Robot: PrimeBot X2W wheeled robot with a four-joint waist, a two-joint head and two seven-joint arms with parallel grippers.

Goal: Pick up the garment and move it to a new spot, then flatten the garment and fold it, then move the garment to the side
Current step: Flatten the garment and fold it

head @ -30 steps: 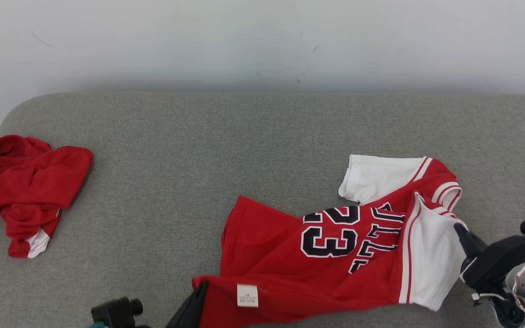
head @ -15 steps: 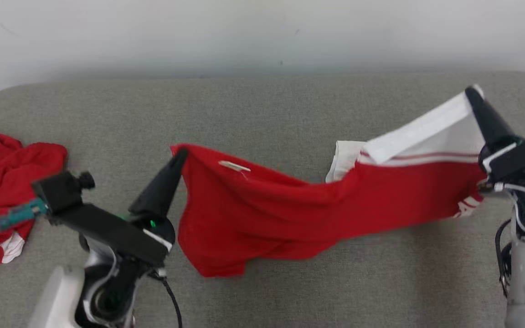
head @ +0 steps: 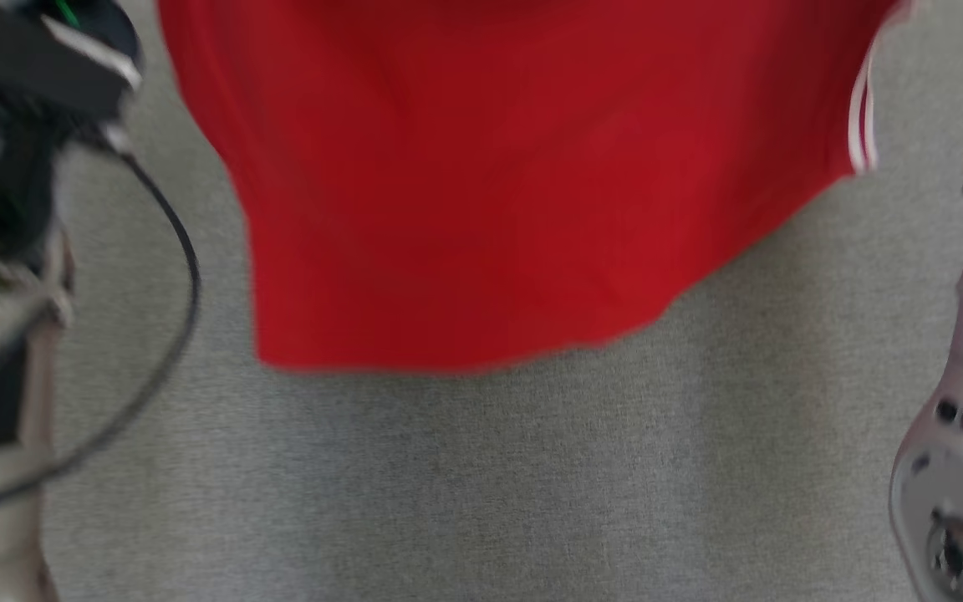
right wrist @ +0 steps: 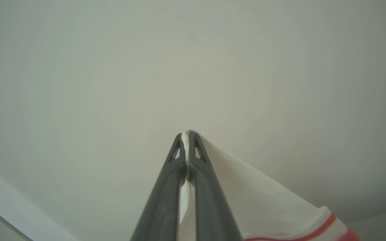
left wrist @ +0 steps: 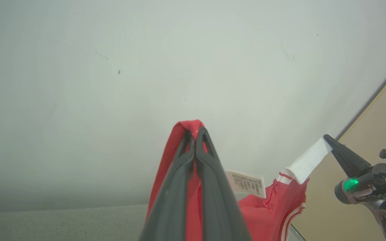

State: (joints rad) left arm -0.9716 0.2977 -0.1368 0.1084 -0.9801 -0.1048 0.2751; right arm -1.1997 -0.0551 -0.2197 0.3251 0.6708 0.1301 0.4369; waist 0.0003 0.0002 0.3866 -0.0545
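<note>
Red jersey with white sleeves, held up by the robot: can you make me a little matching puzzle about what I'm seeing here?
Things:
1. left arm's dark fingers
2. right arm's dark fingers
3. white rectangular label
4. grey fabric surface

States:
A. pinching white cloth
B. lying below the hanging red jersey
C. pinching red cloth
D. printed with small dark text

Pairs: 1-C, 2-A, 3-D, 4-B.
</note>
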